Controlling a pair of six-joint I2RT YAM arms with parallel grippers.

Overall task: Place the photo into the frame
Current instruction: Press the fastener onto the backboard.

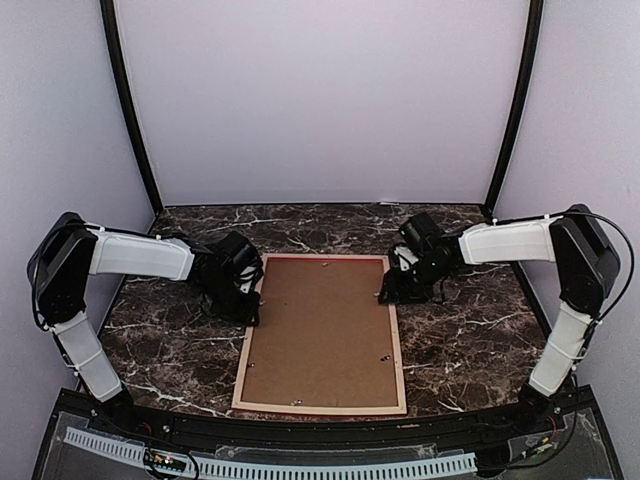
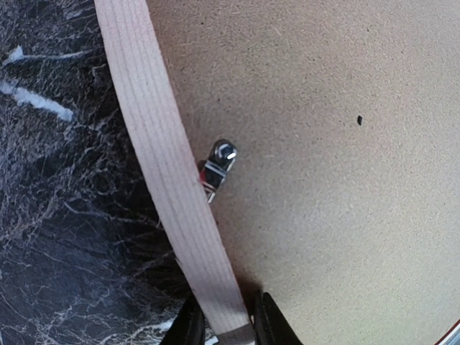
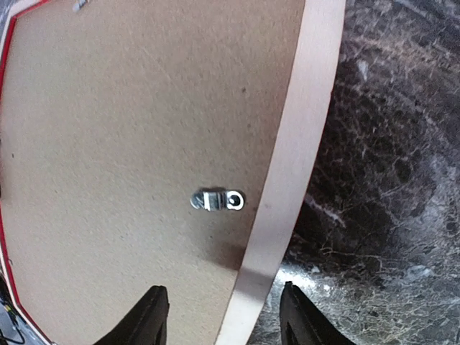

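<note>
The frame (image 1: 248, 345) lies face down on the marble table, pale wood back up, with the brown backing board (image 1: 322, 330) sitting in it. The photo is hidden. My left gripper (image 1: 250, 312) is shut on the frame's left rail (image 2: 162, 144), one finger on each side, just below a metal clip (image 2: 218, 167). My right gripper (image 1: 386, 296) is open and hovers over the right rail (image 3: 295, 144), its fingers straddling it wide, near another clip (image 3: 218, 200). A thin red edge of the frame's front shows in the right wrist view (image 3: 3, 79).
Several small metal clips sit round the backing board's edge (image 1: 385, 357). Dark marble table (image 1: 470, 340) surrounds the frame. Pale walls and black posts (image 1: 130, 110) enclose the back and sides.
</note>
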